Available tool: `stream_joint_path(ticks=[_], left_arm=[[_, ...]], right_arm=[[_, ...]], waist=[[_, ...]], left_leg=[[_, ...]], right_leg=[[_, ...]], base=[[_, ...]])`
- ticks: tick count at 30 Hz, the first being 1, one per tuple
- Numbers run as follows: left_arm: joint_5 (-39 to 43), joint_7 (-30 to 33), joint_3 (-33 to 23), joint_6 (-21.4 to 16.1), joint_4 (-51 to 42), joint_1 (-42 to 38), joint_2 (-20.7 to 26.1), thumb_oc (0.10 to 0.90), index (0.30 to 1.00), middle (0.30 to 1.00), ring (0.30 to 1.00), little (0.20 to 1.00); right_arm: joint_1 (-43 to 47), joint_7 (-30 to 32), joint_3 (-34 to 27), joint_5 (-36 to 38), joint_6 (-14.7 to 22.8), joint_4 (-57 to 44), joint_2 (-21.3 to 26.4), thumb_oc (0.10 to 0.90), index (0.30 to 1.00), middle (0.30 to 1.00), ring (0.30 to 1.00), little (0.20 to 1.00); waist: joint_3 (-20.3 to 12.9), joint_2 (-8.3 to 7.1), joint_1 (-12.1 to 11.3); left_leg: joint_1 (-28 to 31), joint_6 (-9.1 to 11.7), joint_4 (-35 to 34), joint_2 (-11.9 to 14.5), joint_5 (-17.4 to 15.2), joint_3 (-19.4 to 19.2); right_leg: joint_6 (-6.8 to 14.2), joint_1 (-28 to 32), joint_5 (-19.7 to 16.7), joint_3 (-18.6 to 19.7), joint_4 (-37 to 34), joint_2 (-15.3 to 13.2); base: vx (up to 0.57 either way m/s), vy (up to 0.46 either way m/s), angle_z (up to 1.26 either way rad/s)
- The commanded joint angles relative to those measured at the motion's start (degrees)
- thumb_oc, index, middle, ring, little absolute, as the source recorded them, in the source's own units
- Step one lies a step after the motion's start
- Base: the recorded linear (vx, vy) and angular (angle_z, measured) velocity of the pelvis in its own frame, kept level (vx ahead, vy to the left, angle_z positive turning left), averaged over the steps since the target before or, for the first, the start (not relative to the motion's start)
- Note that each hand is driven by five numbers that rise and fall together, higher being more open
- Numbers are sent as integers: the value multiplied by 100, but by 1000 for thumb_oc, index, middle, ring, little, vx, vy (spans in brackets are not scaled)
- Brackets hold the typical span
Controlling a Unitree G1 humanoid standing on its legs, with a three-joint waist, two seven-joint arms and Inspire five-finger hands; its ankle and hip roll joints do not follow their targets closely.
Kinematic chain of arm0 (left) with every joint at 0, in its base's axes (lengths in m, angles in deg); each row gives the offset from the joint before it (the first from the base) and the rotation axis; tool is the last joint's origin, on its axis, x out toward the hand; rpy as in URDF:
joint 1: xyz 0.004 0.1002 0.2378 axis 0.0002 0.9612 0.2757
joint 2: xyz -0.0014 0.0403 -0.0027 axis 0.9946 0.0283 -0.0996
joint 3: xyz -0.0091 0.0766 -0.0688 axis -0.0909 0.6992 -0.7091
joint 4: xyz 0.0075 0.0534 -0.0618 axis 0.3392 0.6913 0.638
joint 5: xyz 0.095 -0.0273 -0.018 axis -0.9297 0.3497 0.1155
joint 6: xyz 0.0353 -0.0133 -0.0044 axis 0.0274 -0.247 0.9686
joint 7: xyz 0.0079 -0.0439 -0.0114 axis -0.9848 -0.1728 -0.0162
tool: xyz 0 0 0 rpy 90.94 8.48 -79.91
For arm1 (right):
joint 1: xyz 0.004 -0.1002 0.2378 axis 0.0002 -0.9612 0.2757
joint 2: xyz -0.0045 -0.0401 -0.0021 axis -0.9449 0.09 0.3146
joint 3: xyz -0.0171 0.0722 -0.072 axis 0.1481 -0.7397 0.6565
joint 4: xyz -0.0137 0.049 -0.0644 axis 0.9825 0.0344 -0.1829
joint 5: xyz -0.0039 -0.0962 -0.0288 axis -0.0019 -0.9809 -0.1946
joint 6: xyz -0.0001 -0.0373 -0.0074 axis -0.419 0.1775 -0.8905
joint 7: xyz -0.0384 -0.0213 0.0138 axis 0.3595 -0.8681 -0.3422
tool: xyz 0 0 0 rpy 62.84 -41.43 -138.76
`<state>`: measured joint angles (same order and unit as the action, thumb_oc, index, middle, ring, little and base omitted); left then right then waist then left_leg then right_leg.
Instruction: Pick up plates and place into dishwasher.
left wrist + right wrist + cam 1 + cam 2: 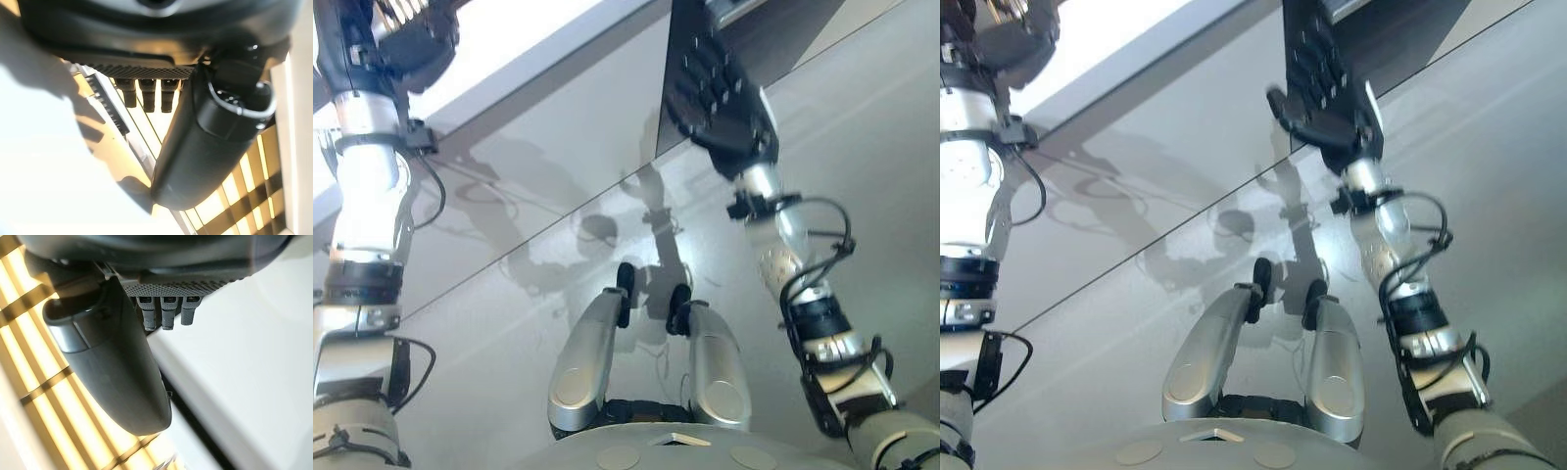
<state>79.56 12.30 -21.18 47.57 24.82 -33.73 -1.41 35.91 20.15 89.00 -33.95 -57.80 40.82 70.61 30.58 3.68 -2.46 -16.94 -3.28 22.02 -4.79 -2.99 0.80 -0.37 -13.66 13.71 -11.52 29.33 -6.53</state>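
Observation:
My left hand (406,44) is raised at the far left, up by the edge of a white countertop (519,44). In its wrist view the thumb (205,147) sticks out straight, the fingers (146,95) hang relaxed, and nothing lies between them. My right hand (1322,83) is lifted in the middle, fingers straight and thumb spread, against a dark panel (793,34) below the counter's edge. Its wrist view shows the thumb (112,362) over bright yellow bands, holding nothing.
A grey cabinet front (568,127) runs under the countertop, left of the dark panel. Below lies a glossy grey floor (489,333) crossed by a thin dark seam. Both wrist views show bright bands with dark bars (254,196) behind the hands.

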Motion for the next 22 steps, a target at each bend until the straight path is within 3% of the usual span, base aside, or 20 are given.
stream_joint_path(ticks=[1, 4, 8, 9, 13, 22], left_arm=[[-276, 52, -160, 163, -273, 1504, -306, 800, 900, 900, 900, 900], [-443, 82, -338, 107, -462, 1916, -468, 800, 900, 900, 900, 900], [-537, 34, -511, 142, -552, 2162, -596, 800, 900, 900, 900, 900], [-588, 29, -504, 148, -523, 2151, -621, 800, 900, 900, 900, 900], [-555, 8, -415, 257, -369, 1924, -559, 800, 900, 900, 900, 900], [-386, -137, -319, 456, -130, 1479, -306, 800, 900, 900, 900, 900]], right_arm=[[-485, -457, -523, -551, 778, -573, -134, 800, 900, 900, 900, 900], [-1204, -690, -632, -1076, 861, -143, -117, 800, 900, 900, 900, 900], [-1828, -751, -673, -1234, 723, 504, -269, 800, 900, 900, 900, 900], [-1960, -717, -650, -1207, 518, 709, -391, 800, 900, 900, 900, 900], [-2188, -519, -479, -1425, 292, 1881, -584, 800, 900, 900, 900, 900], [-2220, -347, -315, -2233, -72, 3974, -494, 800, 900, 900, 900, 900]], waist=[[-678, -264, -24], [-1047, -275, 129], [-1514, -248, 312], [-1646, -233, 358], [-1969, -145, 463], [-2310, -119, 543]], left_leg=[[635, 44, -767, -15, -180, -118], [1063, 117, -1217, 2, -82, -141], [1518, 192, -1713, 26, 37, -143], [1609, 216, -1805, 25, 63, -150], [1940, 263, -2206, 42, 139, -174], [2268, 275, -2304, 64, 2, -223]], right_leg=[[495, 39, -877, 383, -925, 14], [499, 507, -898, 323, -1387, 79], [463, 1027, -884, 315, -1820, 209], [456, 1122, -871, 318, -1874, 236], [435, 1449, -823, 326, -2079, 305], [402, 1779, -789, 424, -2276, 373]], base=[[51, -68, 1], [54, -65, -2], [67, -72, 2], [40, -47, 6], [2, -23, -3], [-11, 4, 1]])
